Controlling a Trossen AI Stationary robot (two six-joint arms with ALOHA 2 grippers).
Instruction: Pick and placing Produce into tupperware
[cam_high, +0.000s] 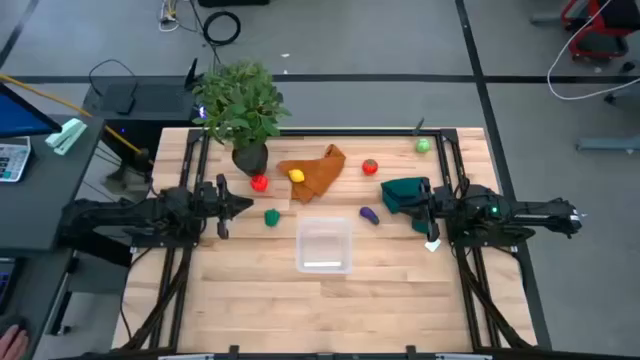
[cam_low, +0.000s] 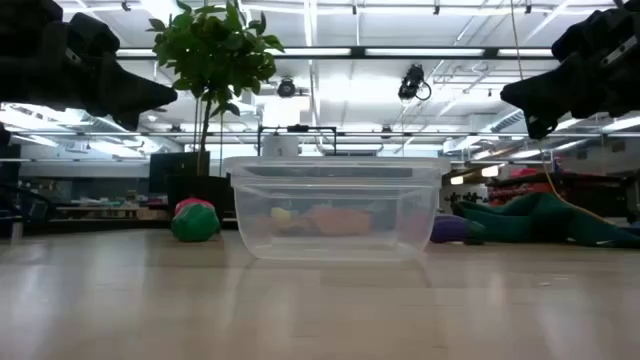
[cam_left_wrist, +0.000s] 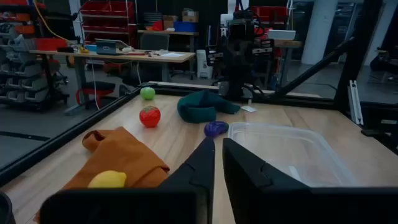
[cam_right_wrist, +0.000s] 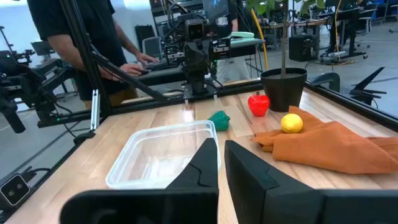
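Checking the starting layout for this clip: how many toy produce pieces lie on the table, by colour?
Red toy produce: 2
Green toy produce: 2
Yellow toy lemon on orange cloth: 1
Purple toy vegetable: 1
Total: 6

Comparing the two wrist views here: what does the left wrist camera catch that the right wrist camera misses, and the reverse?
Left wrist only: the purple piece, the red piece beside the dark green cloth, and the green piece at the far edge. Right wrist only: the plant pot, a red piece by it, a green piece, and a person. Both: the empty tupperware, the yellow piece on the orange cloth.
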